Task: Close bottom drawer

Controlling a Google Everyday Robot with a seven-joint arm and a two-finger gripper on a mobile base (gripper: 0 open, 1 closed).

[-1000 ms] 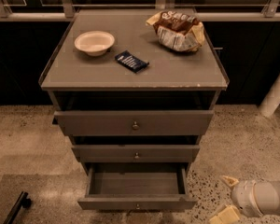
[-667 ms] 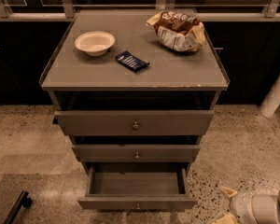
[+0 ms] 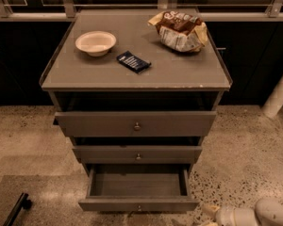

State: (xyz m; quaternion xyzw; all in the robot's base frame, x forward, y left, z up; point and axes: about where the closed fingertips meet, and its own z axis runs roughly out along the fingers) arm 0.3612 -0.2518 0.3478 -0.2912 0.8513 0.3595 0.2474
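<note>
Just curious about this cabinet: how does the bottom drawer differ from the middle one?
The bottom drawer is pulled far out, showing its inside; the middle drawer is barely out, inside hidden. The bottom drawer's front looks narrower than the middle drawer's. Both are grey, flat-fronted, with a central knob. The gripper sits lower right, touching neither.

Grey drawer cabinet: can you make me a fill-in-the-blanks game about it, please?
The grey flat-fronted bottom drawer is not shut, it is ___. The grey cabinet has ___ drawers. The brown and white crumpled snack bag lies on the cabinet's ___. The robot's white end effector is low in the picture's bottom ___ corner, beside the bottom drawer.
Missing words: open; three; top; right.
</note>
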